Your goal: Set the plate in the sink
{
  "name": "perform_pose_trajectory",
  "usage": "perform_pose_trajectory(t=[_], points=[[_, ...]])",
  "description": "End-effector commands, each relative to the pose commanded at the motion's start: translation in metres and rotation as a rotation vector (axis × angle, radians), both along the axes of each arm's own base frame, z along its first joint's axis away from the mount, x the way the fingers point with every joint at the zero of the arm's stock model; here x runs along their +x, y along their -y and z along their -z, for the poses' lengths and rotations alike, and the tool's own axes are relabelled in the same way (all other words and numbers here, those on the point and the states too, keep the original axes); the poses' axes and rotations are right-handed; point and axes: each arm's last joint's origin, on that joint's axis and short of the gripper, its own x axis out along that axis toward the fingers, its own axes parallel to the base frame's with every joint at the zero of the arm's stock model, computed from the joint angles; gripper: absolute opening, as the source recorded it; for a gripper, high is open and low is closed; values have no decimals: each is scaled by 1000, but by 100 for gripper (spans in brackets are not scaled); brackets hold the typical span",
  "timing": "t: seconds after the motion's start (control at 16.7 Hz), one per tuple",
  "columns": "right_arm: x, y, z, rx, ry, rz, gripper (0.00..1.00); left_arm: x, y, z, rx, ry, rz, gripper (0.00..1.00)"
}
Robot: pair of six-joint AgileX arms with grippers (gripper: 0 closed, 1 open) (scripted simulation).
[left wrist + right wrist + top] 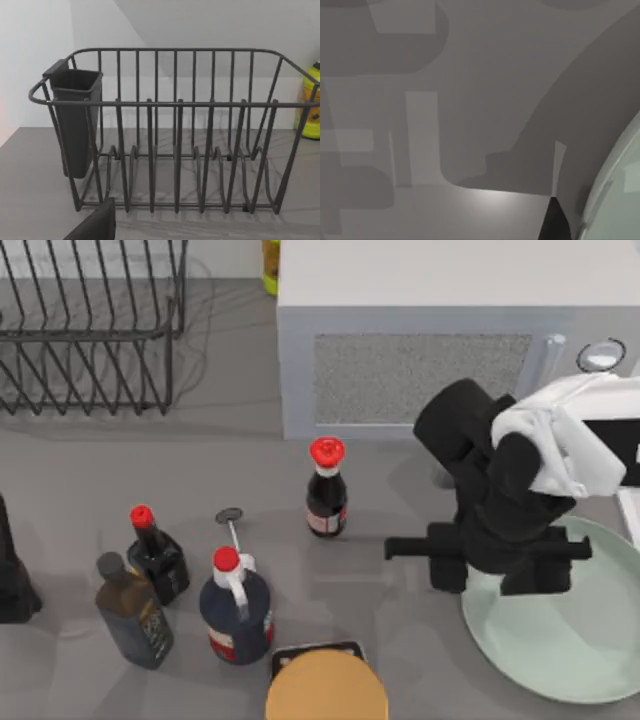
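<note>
Grey countertop (400, 500) carries, nearest to the camera, a round tan-orange lid (326, 688) and the pale mint-green plate (570, 640) lying flat at the right side, with dark bottles (236, 606) standing to the left. Over the plate's left rim hangs the right gripper (490, 552), and I cannot tell whether its fingers are open or closed. Farther back stand the grey microwave (420, 370) and the wire dish rack (175, 135), while the left arm (12, 575) is parked at the left edge.

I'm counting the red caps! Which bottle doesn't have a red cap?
The brown bottle at the table's left, nearest the front edge, has a dark grey cap. The other three bottles all wear red caps.
</note>
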Motion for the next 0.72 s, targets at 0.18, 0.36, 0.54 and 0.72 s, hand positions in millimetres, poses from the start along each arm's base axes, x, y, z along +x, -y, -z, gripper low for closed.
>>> perform_pose_trajectory(t=[0.18,0.36,0.54,0.72], points=[[3,-3,-6,-3,-5,0,0,0,0,0,0,0,0,100],[15,-13,-32,-10,-15,0,0,0,0,0,0,0,0,100],[27,-23,-85,-14,-21,0,0,0,0,0,0,0,0,100],[27,-23,-152,-18,-27,0,0,0,0,0,0,0,0,100]])
